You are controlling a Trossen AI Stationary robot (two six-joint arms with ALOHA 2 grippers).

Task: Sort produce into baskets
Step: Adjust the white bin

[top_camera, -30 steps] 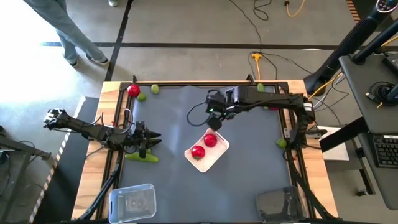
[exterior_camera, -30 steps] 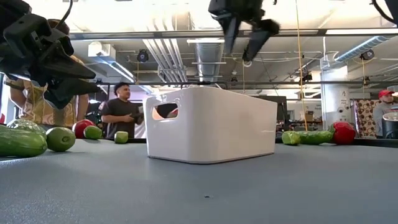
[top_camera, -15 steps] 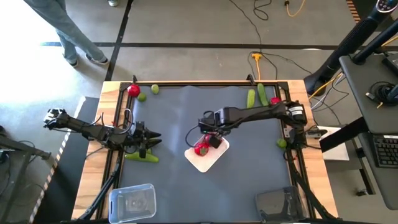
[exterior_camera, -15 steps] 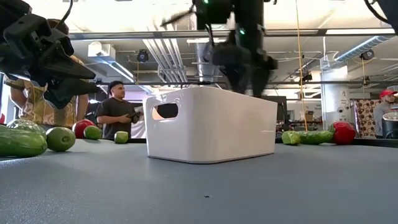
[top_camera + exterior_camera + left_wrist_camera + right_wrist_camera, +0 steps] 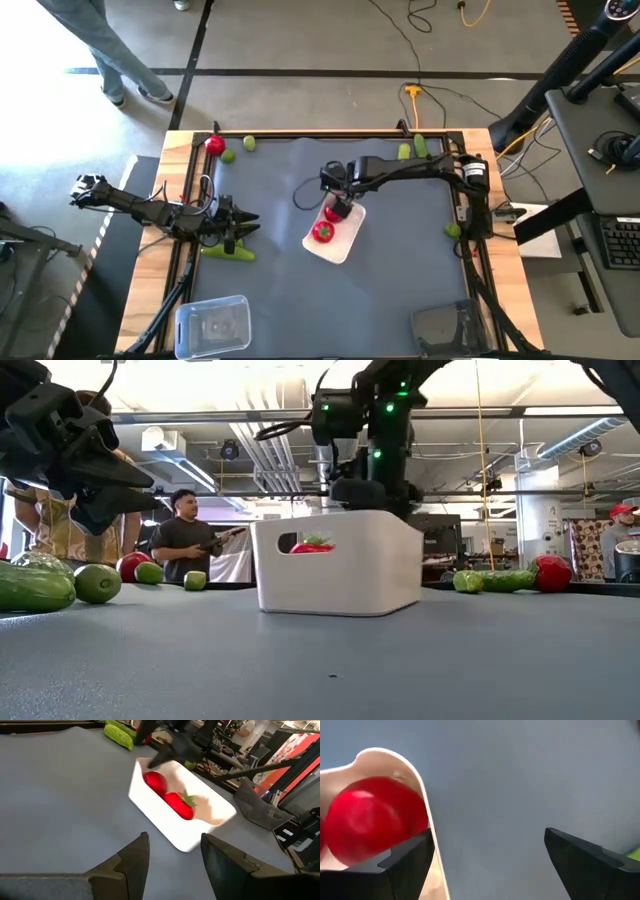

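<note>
The white tray [image 5: 340, 243] lies mid-table with two red tomatoes [image 5: 322, 233] in it; they also show in the left wrist view [image 5: 170, 795]. My right gripper [image 5: 340, 208] is open at the tray's far end, its fingers astride the end wall [image 5: 431, 851], beside one tomato [image 5: 370, 822]. My left gripper [image 5: 236, 228] is open and empty at the table's left, above a green cucumber [image 5: 228, 252] that lies on the mat. My right gripper comes from above, pointing down, with one finger [image 5: 405, 865] inside the white tray and the other [image 5: 590, 865] far outside it. The inside finger lies against the tray's end wall [image 5: 432, 857], near a rounded corner. The tray rests flat on the mat.
A tomato [image 5: 214, 144] and two limes [image 5: 229, 155] lie at the far left corner. Two cucumbers [image 5: 412, 149] lie at the far right, and a lime [image 5: 453, 230] at the right edge. A clear tray [image 5: 213, 325] and a dark tray [image 5: 450, 328] stand at the near edge. People stand beyond the table.
My right gripper has come down from beyond the tray's far end into the tray, then drawn back toward the table's far edge. The white tray has slid that way with it and turned about, the two tomatoes staying inside.
</note>
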